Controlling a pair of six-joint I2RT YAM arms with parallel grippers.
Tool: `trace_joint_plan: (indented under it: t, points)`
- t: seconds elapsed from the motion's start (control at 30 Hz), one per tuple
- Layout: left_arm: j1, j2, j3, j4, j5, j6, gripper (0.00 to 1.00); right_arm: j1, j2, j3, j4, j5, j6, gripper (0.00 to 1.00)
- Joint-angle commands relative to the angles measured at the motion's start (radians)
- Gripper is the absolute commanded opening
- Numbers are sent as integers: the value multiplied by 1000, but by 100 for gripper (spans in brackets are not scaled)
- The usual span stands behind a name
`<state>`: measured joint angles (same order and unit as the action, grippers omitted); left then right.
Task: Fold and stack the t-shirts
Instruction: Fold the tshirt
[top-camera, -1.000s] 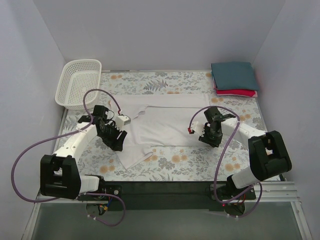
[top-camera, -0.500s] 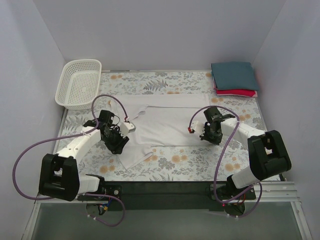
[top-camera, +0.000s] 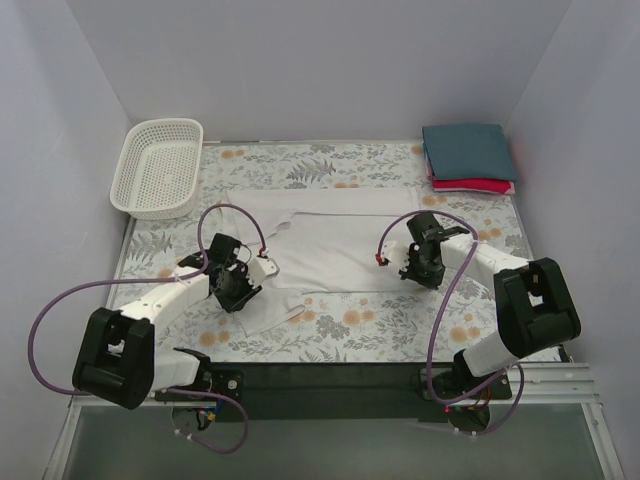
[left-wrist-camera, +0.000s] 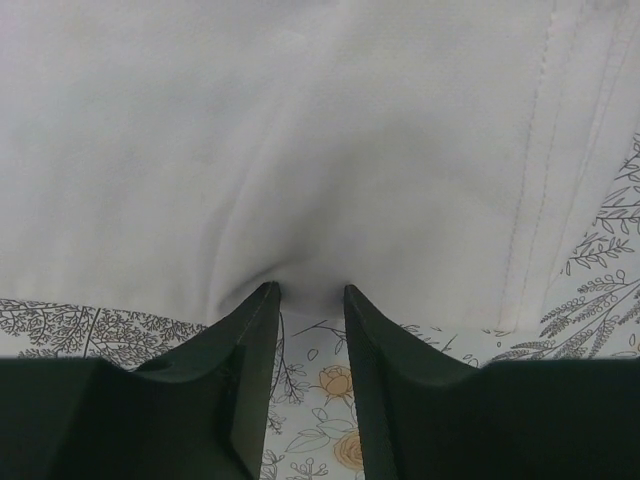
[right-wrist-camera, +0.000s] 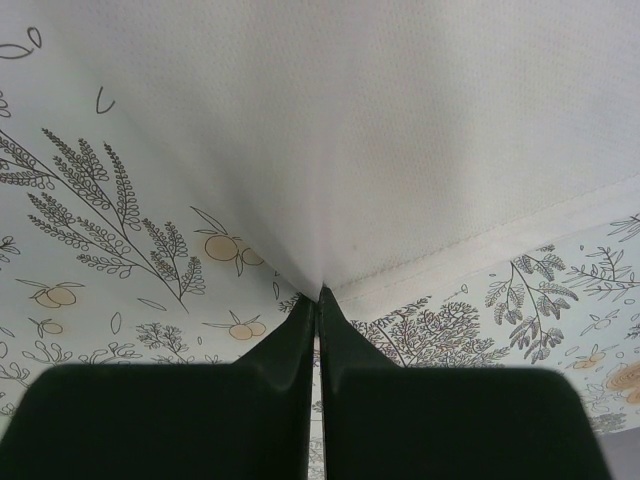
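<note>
A white shirt (left-wrist-camera: 300, 130) fills the top. Its bottom edge puckers into a small fold right at the tips of the left gripper (left-wrist-camera: 311, 292). The two dark fingers (left-wrist-camera: 245, 350) stand a little apart, and flowery cloth (left-wrist-camera: 590, 300) shows between them. Stitch lines run down the shirt's right side.

On the floral table cloth (top-camera: 330, 165) lie a white shirt (top-camera: 330, 250), a mesh basket (top-camera: 158, 165) and teal-over-red folded shirts (top-camera: 468, 150).
</note>
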<state>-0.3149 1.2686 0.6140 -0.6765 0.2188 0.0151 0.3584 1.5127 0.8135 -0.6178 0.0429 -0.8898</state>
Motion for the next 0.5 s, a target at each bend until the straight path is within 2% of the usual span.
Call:
trace_joint_plan:
  t: [0.0, 0.17, 0.4, 0.47]
  points:
    - [-26, 12, -80, 60, -61, 9, 21, -1, 32, -1, -2, -35, 8, 1]
    - [-50, -15, -80, 9, -82, -7, 0, -1, 20, 1, -16, -35, 11, 1]
    - [-50, -153, 47, -256, -15, -40, 0, -2, -112, -23, -89, -37, -1, 1]
    - [-50, -175, 72, -279, -9, -40, 0, -6, -147, -27, -111, -35, -4, 1]
